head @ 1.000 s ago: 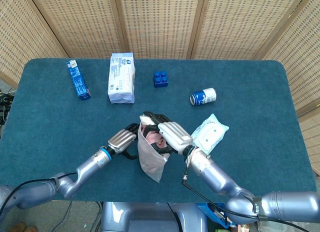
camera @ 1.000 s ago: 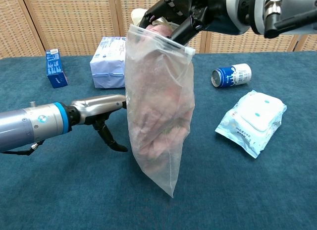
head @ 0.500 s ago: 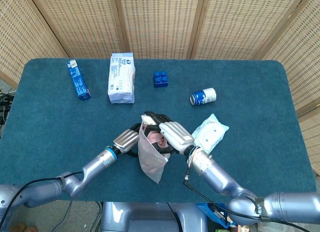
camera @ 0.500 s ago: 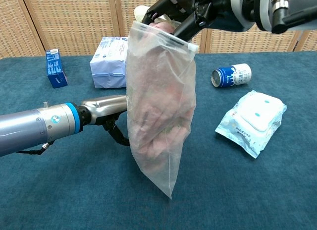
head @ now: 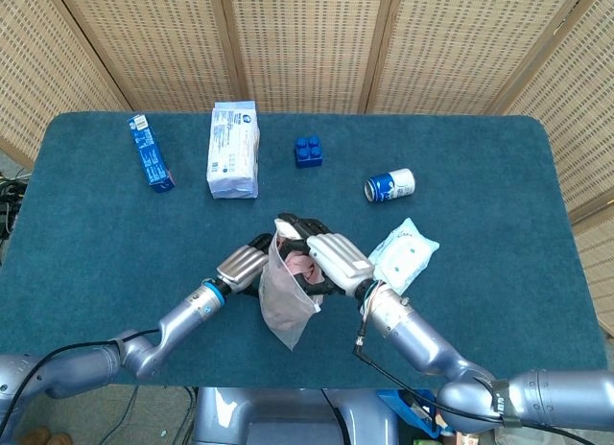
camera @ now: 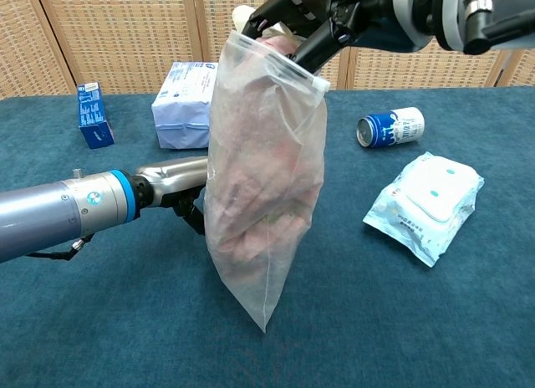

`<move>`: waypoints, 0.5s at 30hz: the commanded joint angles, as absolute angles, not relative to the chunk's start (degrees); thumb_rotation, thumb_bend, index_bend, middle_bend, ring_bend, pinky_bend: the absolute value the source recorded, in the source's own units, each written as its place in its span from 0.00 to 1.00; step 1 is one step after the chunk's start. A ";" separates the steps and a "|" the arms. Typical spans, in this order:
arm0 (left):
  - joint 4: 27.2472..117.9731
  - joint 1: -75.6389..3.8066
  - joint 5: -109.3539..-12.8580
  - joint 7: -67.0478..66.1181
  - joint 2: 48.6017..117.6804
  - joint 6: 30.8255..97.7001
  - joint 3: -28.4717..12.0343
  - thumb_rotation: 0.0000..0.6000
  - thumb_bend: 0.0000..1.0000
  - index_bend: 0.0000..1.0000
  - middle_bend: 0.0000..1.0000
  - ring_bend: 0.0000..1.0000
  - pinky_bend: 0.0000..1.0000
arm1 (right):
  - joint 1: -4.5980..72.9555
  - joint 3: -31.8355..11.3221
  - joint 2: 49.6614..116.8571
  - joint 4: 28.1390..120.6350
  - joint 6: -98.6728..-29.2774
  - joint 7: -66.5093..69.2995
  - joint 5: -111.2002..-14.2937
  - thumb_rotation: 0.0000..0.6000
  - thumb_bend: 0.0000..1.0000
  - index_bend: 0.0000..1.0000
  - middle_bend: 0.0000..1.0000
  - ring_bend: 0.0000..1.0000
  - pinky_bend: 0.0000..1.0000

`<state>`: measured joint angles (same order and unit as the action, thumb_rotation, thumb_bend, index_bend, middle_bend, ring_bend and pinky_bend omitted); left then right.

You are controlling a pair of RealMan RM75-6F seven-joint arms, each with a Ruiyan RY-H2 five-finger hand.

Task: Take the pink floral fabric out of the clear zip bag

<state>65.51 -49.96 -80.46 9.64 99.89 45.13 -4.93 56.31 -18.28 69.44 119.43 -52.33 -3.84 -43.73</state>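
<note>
Above the table's near middle, the right hand (camera: 313, 20) pinches the clear zip bag (camera: 263, 187) by its open mouth; the pink floral fabric (camera: 267, 175), soft and light, sags inside. The left hand (head: 245, 266), half hidden behind, apparently grips the film.

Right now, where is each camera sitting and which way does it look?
Head view: up high, looking down on the blue table; both silver arms reach up from the bottom edge.
Chest view: low, looking across the table; left arm enters from the left, right robot hand at top.
Both show the clear plastic zip bag.
</note>
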 commanded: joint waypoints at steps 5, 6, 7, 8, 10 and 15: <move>65.39 -49.84 -80.10 9.00 99.94 45.25 -5.17 1.00 0.49 0.72 0.00 0.00 0.00 | 55.99 -18.21 69.20 119.04 -52.18 -3.42 -44.01 1.00 0.68 0.86 0.00 0.00 0.00; 65.40 -49.76 -80.07 9.00 99.90 45.38 -5.23 1.00 0.49 0.72 0.00 0.00 0.00 | 55.87 -18.15 69.12 118.91 -52.19 -3.34 -44.06 1.00 0.68 0.86 0.00 0.00 0.00; 65.38 -49.68 -80.05 9.02 99.85 45.57 -5.29 1.00 0.49 0.72 0.00 0.00 0.00 | 55.76 -18.07 69.03 118.80 -52.18 -3.29 -44.14 1.00 0.68 0.86 0.00 0.00 0.00; 65.24 -49.58 -80.07 8.87 99.67 45.84 -5.36 1.00 0.49 0.72 0.00 0.00 0.00 | 55.59 -17.94 68.85 118.63 -52.16 -3.25 -44.26 1.00 0.68 0.86 0.00 0.00 0.00; 65.11 -49.32 -80.20 8.54 99.17 46.55 -5.47 1.00 0.49 0.72 0.00 0.00 0.00 | 55.18 -17.76 68.49 118.29 -52.25 -3.10 -44.60 1.00 0.68 0.86 0.00 0.00 0.00; 65.92 -47.89 -80.09 7.31 95.24 48.63 -5.57 1.00 0.49 0.73 0.00 0.00 0.00 | 53.35 -17.43 66.90 116.81 -52.52 -1.69 -45.92 1.00 0.68 0.86 0.00 0.00 0.00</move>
